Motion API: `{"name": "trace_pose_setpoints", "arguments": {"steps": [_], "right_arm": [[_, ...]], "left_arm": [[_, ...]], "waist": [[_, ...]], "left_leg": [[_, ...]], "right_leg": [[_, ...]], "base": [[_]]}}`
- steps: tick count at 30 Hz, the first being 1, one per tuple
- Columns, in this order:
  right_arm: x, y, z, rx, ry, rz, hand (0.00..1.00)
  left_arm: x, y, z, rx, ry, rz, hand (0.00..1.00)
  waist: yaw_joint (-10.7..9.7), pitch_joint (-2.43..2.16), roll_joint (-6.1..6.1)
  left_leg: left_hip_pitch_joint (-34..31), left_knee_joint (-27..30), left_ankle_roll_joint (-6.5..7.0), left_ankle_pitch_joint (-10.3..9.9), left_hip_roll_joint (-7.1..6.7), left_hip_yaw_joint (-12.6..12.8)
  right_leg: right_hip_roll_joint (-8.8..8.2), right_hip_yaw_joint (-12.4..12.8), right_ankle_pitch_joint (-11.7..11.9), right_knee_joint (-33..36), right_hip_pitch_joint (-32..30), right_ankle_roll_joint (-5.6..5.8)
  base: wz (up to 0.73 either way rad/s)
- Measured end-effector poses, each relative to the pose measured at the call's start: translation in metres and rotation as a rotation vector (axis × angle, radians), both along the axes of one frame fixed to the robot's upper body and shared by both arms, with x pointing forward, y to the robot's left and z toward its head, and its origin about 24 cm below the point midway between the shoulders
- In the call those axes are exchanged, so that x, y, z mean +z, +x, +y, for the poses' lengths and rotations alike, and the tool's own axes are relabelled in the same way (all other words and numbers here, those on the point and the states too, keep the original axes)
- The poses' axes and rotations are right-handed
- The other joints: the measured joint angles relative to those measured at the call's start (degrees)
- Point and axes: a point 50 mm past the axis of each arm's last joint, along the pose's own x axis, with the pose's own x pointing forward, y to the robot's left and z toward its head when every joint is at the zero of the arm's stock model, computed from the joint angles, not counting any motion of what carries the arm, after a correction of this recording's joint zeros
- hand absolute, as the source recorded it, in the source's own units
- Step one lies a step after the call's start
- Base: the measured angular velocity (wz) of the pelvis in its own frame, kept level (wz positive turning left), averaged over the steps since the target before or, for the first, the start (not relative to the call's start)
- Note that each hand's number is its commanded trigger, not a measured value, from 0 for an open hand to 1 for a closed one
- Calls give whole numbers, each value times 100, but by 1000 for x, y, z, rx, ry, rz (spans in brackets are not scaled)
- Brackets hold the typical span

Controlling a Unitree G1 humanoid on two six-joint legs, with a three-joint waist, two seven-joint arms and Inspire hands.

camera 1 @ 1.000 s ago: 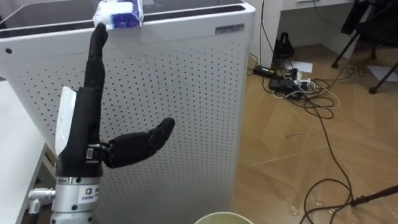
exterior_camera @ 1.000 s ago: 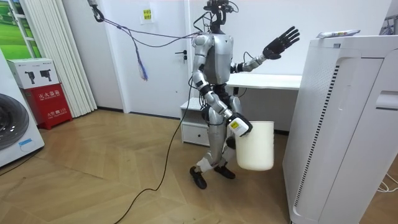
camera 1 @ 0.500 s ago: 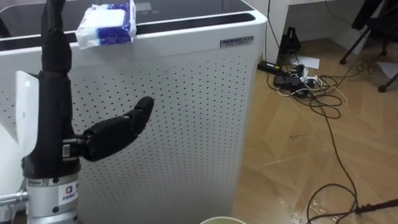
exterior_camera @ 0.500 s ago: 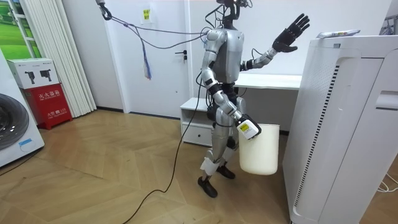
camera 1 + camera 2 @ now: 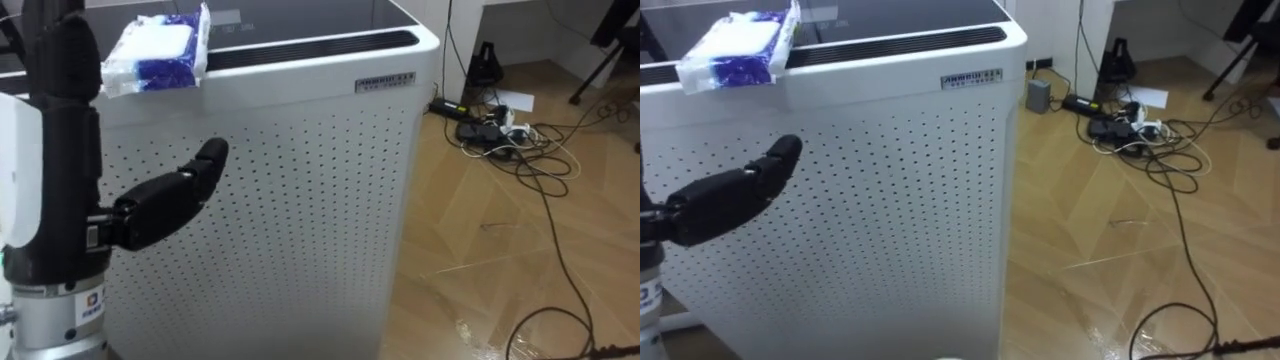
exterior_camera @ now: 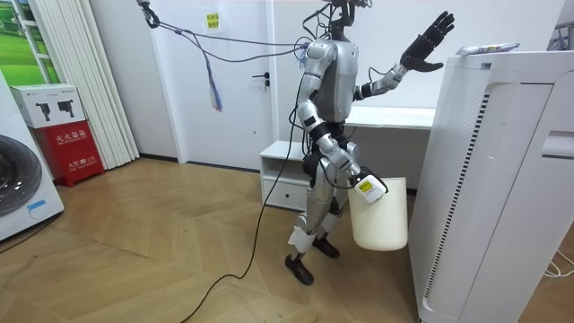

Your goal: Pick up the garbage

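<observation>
A blue and white tissue pack (image 5: 155,50) lies on top of a tall white perforated appliance (image 5: 300,200), near its front left edge. My left hand (image 5: 65,170) is raised in front of that appliance, open, fingers straight up beside the pack and thumb (image 5: 170,195) stretched to the right; it does not touch the pack. In the room view I stand facing the appliance (image 6: 502,179) with the left hand (image 6: 429,43) held high towards the pack (image 6: 489,48). My right hand (image 6: 363,184) hangs low, shut on the rim of a white bin (image 6: 378,215).
Dark cables and a power strip (image 5: 495,125) lie on the wooden floor to the right of the appliance. A white desk (image 6: 386,117) and a low drawer unit (image 6: 282,175) stand behind me. A washing machine (image 6: 18,179) and a red box (image 6: 72,148) stand far off.
I have stepped closer to the appliance. The left hand has risen and come nearer to the tissue pack. The bin's rim has left the bottom of the left eye view.
</observation>
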Motion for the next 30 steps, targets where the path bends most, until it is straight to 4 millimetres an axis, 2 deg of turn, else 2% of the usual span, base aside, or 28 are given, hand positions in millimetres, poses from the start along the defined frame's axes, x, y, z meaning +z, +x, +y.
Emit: {"name": "trace_pose_setpoints", "arguments": {"steps": [2, 4, 7, 9, 10, 11, 12, 13, 14, 15, 16, 17, 18, 20, 23, 26, 30], "right_arm": [[1, 1, 0, 6, 3, -3, 100], [1, 0, 0, 11, -1, -4, 100], [1, 0, -2, 23, -14, -2, 100], [2, 0, -5, 35, -34, -2, 100], [3, 2, -5, 42, -45, -10, 100], [8, 9, -2, 63, -53, -44, 100], [10, 10, -2, 71, -60, -56, 100], [11, 8, 1, 67, -52, -64, 100], [11, 8, -2, 60, -60, -63, 100], [12, 8, -3, 51, -63, -64, 100], [12, 9, -7, 35, -70, -66, 100], [13, 9, -10, 19, -76, -65, 100], [12, 6, -14, 15, -87, -51, 100], [12, 3, -15, 19, -84, -42, 100], [15, 5, -12, 43, -66, -49, 100], [14, 4, -11, 58, -54, -40, 100], [13, 1, -11, 65, -49, -24, 100]], "left_arm": [[1, 0, 3, 28, 28, -9, 0], [1, 0, 3, 42, 47, -16, 0], [1, 0, 4, 58, 89, -20, 0], [1, 1, 5, 68, 118, -16, 0], [2, 1, 7, 76, 127, -16, 0], [3, 1, 13, 106, 129, -22, 0], [1, 2, 15, 117, 120, -10, 0], [-3, 5, 17, 123, 123, 17, 0], [-5, 6, 18, 126, 123, 31, 0], [-5, 6, 18, 126, 123, 31, 0], [-3, 7, 18, 126, 125, 23, 0], [-2, 8, 18, 127, 127, 21, 0], [-4, 7, 19, 141, 129, 27, 0], [-3, 7, 20, 146, 139, 30, 0], [-3, 8, 22, 144, 163, 39, 0], [-6, 10, 23, 147, 180, 71, 0], [-12, 13, 27, 165, 186, 113, 0]], "waist": [[-2, 24, 62], [-13, 23, 77], [-15, 23, 80], [-34, 30, 107], [-8, 40, 172], [-7, 53, 169], [-64, 44, 225], [-230, 54, 221], [-283, 61, 209], [-321, 72, 190], [-327, 67, 205], [-308, 73, 193], [-222, 42, 157], [-119, 40, 166], [-131, 47, 250], [-158, 43, 331], [-168, 38, 354]], "left_leg": [[75, -96, -7, 6, 7, -15], [94, -119, -32, 33, 1, -63], [257, -263, -50, 102, 18, -350], [385, -355, -47, 173, 55, -640], [466, -441, -52, 182, 166, -1068], [401, -424, -109, 145, 230, -1170], [342, -354, -217, 85, 284, -1142], [241, -292, -466, 57, 307, -804], [170, -318, -541, 39, 354, -416], [61, -355, -540, 44, 376, -314], [-279, -397, -550, 108, 402, -183], [-438, -374, -413, 274, 403, -93], [-431, -317, -350, 433, 402, 60], [-287, -355, -332, 446, 285, 46], [-214, -375, -313, 448, 187, 46], [-214, -378, -258, 450, 161, 55], [-214, -375, -230, 467, 166, 51]], "right_leg": [[9, 14, 0, -10, 55, -1], [1, 11, -1, 23, 33, -1], [5, -13, -9, 256, -43, -15], [3, -63, -46, 710, -213, -61], [168, 72, -268, 753, -505, -146], [377, 359, 147, 139, -866, -353], [434, 268, 472, 83, -865, -471], [395, 198, 550, 31, -744, -468], [389, 363, 550, -34, -674, -468], [386, 511, 550, -70, -651, -468], [372, 814, 546, -126, -626, -458], [363, 866, 533, -107, -626, -436], [327, 869, 513, -70, -612, -383], [293, 697, 480, -118, -496, -324], [201, 558, 437, -127, -383, -253], [178, 535, 422, -105, -386, -229], [183, 499, 418, -90, -376, -223]], "base": [[-10], [-5], [-7], [-12], [-51], [-42], [-4], [30], [33], [35], [38], [24], [10], [8], [0], [0], [5]]}}
